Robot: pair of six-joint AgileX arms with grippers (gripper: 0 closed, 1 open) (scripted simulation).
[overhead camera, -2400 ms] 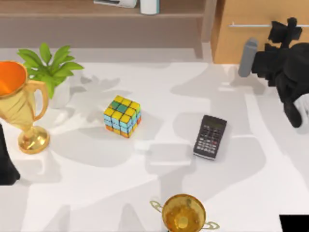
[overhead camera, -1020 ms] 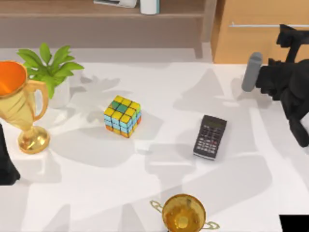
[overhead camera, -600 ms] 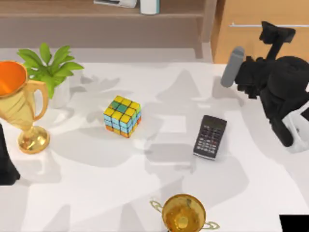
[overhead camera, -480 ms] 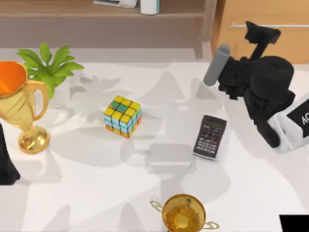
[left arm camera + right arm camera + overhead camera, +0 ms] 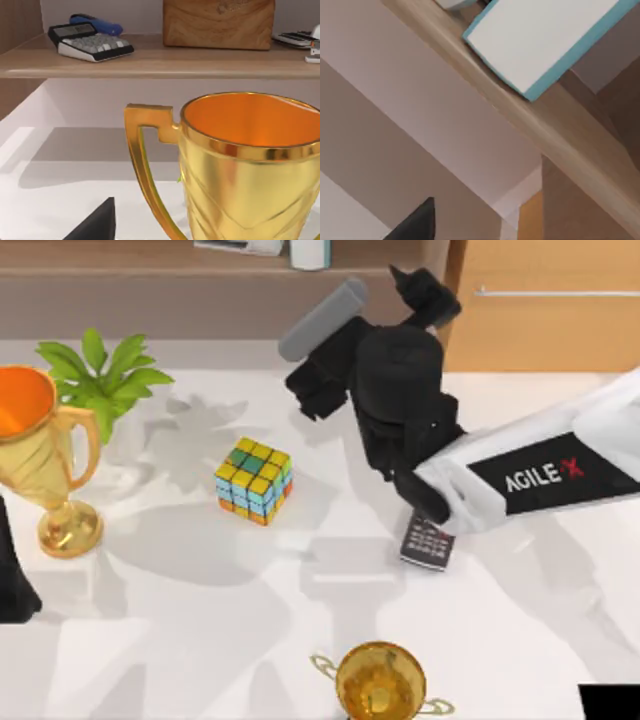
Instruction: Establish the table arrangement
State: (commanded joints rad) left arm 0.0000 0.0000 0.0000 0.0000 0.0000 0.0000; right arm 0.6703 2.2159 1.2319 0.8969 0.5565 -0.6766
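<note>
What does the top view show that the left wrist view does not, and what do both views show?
Top view alone: the white table carries a colourful puzzle cube, a green potted plant, a second gold trophy at its near edge and a black calculator, partly under the right arm, whose right gripper reaches toward the wooden shelf.

Left wrist view alone: a grey calculator, a blue object behind it and a wooden box on the shelf.

Both: the gold trophy with an orange inside and the shelf.
</note>
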